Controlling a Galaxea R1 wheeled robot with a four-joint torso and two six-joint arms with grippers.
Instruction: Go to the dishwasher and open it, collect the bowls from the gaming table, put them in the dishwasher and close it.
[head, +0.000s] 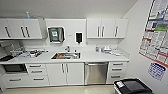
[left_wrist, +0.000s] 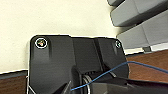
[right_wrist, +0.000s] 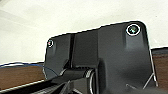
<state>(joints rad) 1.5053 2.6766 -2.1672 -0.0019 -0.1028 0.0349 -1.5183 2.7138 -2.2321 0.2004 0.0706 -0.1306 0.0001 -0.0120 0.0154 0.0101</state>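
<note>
The dishwasher (head: 96, 73) stands straight ahead in the head view, built in under the white counter (head: 100, 58), right of the sink cabinet. Its brushed steel door is closed, with the bar handle (head: 96, 64) running along its top edge. The bowls and the gaming table are out of view. In the left wrist view my arm's dark plate (left_wrist: 75, 65) hangs over pale floor and brown boards, with a blue cable (left_wrist: 112, 71) across it. The right wrist view has its dark plate (right_wrist: 105, 57) over similar pale floor.
A sink (head: 65, 55) sits mid-counter, with crockery (head: 32, 53) to its left. White wall cabinets (head: 107, 28) hang above. A black-lidded bin (head: 132, 87) stands at the lower right, near a wall with posters (head: 156, 30). Grey padded seats (left_wrist: 142, 20) lie by the left arm.
</note>
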